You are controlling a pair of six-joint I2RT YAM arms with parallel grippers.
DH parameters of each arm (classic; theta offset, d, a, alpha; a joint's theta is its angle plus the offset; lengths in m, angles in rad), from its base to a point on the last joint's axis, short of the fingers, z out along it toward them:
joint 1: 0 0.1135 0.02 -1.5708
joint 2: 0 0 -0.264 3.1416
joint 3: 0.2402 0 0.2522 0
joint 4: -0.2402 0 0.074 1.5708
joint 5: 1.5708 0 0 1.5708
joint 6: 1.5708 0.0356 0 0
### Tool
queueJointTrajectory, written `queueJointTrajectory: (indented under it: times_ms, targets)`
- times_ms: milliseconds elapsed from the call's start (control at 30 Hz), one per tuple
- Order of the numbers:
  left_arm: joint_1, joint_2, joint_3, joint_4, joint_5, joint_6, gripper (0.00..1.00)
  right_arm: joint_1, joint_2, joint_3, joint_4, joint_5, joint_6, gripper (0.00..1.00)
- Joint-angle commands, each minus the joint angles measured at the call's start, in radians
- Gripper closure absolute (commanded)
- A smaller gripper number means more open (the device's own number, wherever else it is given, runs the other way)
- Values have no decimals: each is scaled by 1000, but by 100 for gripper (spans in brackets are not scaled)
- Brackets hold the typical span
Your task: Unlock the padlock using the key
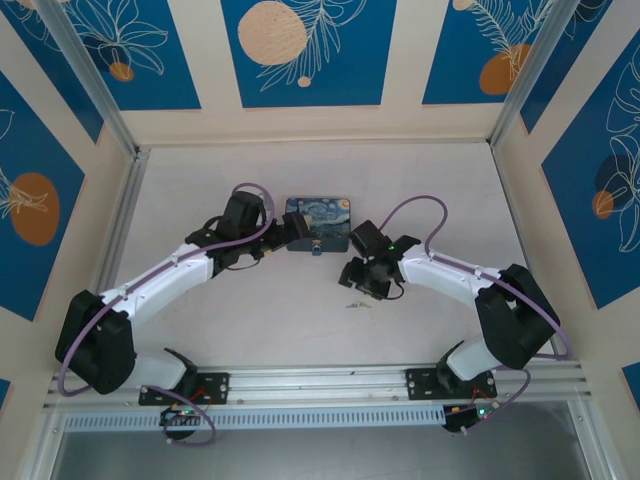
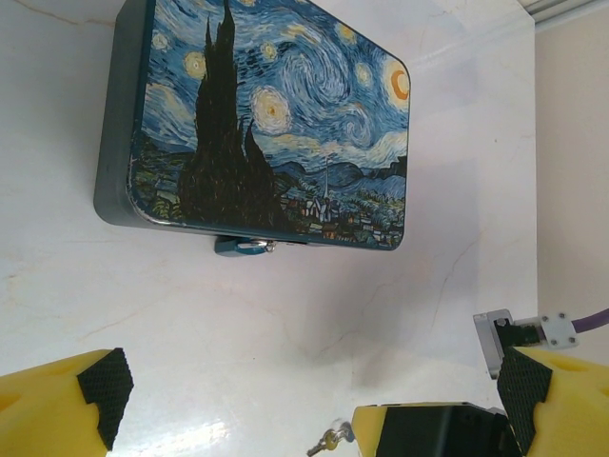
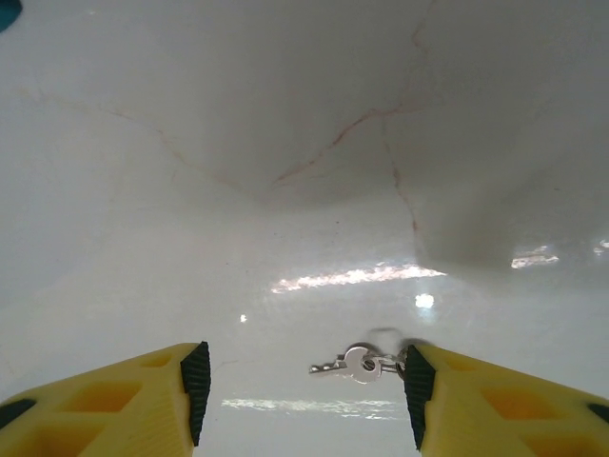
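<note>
Right jaws spread, nothing pinched: the key point(image 3: 357, 364) lies flat on the table point(image 3: 285, 143) between them, touching neither pad, toward the near edge. Left jaws spread too, facing the tin point(image 2: 276, 124); the padlock point(image 2: 243, 247) peeks from under its rim, half hidden, mid-table.
</note>
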Motion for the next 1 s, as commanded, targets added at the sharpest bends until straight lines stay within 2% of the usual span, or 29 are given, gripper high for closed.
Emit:
queueJointTrajectory:
  times_ms: [0, 300, 433, 733, 967]
  targets:
    - [-9, 15, 8, 19, 13, -12, 0, 9, 17, 2, -57, 40, -30, 42]
    - [-9, 16, 6, 20, 10, -5, 0, 48, 92, 30, -82, 42, -98, 48]
    - [-8, 13, 6, 15, 9, -2, 0, 72, 107, 64, -83, 59, -217, 49]
    - [-8, 6, 14, 3, 6, 3, 0, 58, 98, 40, -11, -51, -553, 36]
    - [-9, 4, 16, 0, 0, 0, 0, 14, 145, 6, 29, -102, -597, 37]
